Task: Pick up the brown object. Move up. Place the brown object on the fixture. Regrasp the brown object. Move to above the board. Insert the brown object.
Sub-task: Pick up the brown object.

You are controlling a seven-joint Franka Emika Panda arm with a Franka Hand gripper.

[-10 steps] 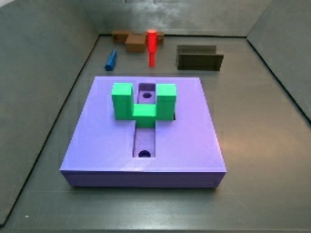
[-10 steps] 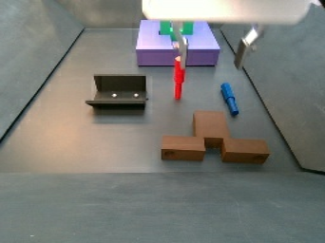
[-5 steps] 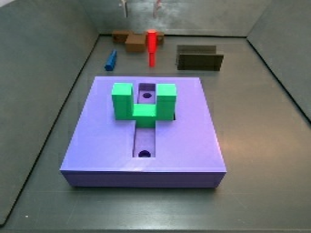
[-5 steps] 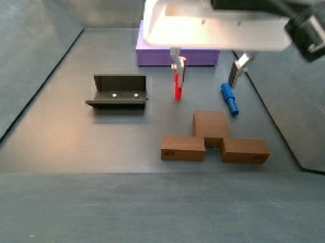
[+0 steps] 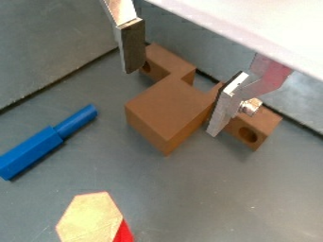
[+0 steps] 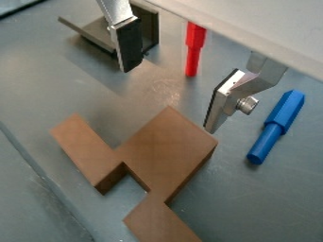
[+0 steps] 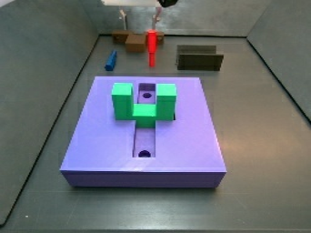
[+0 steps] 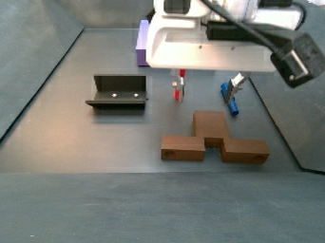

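My claw [image 5: 180, 80] hangs open above the brown object [image 5: 173, 113], both fingers [image 5: 130, 45] clear of it and nothing between them. That brown object [image 8: 212, 138] lies flat on the worktop [image 8: 76, 133] near the front in a side view, one piece with three lobes. I count one red peg [image 6: 195, 47] standing upright, one blue peg [image 6: 275, 125] lying down, one fixture [image 8: 117, 92] and one purple board [image 7: 145, 136] carrying one green U-shaped block [image 7: 142, 102].
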